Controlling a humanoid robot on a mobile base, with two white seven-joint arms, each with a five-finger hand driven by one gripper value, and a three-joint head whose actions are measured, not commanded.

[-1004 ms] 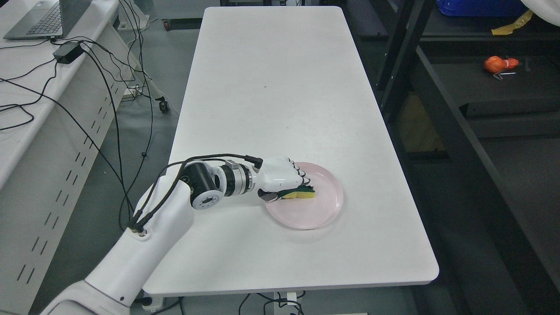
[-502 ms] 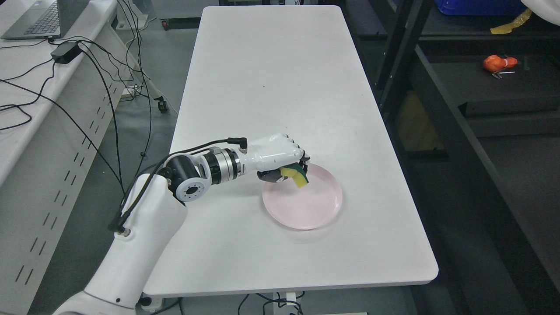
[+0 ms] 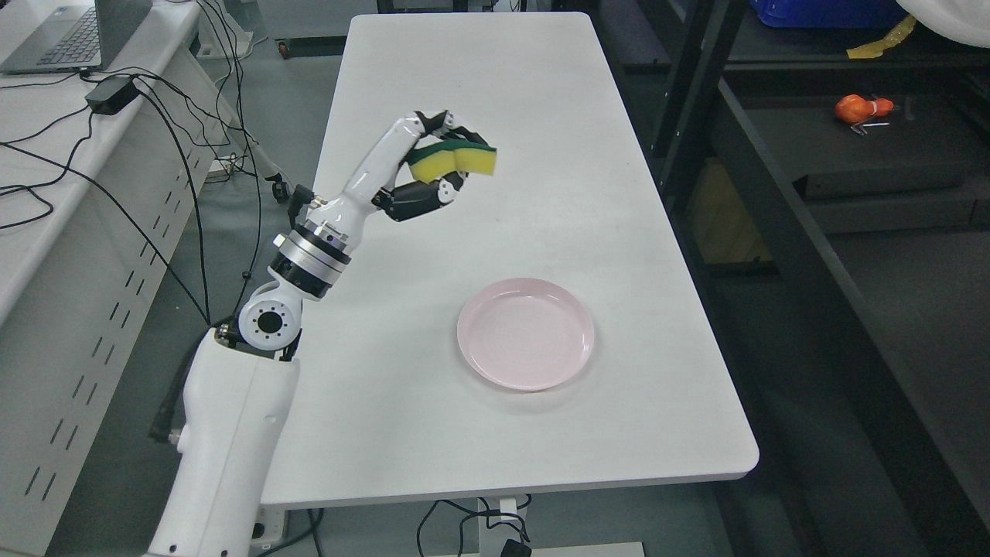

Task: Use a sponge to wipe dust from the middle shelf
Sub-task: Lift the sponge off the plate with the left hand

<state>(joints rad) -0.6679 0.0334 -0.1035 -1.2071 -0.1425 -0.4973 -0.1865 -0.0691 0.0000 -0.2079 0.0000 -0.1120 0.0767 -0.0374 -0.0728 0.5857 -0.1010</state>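
Observation:
My left hand (image 3: 433, 166) is raised high above the white table (image 3: 479, 116) and is shut on a yellow sponge with a green scouring top (image 3: 456, 158). The sponge lies flat between thumb and fingers and sticks out to the right. The pink plate (image 3: 526, 333) it came from sits bare on the middle of the table's near part, well below and to the right of the hand. A dark metal shelf unit (image 3: 773, 178) stands along the table's right side, its middle shelf (image 3: 874, 151) holding a small orange object (image 3: 857, 108). My right arm is out of view.
A desk (image 3: 46, 155) at the left carries a laptop (image 3: 69, 35), a power brick and several hanging cables. A blue bin (image 3: 820, 11) and a yellow strip sit on the upper shelf. The shelf's black uprights (image 3: 688, 93) stand close to the table edge.
My left hand lifted the sponge off the pink plate and swung it up and to the left, well above the table. The camera view shifted slightly.

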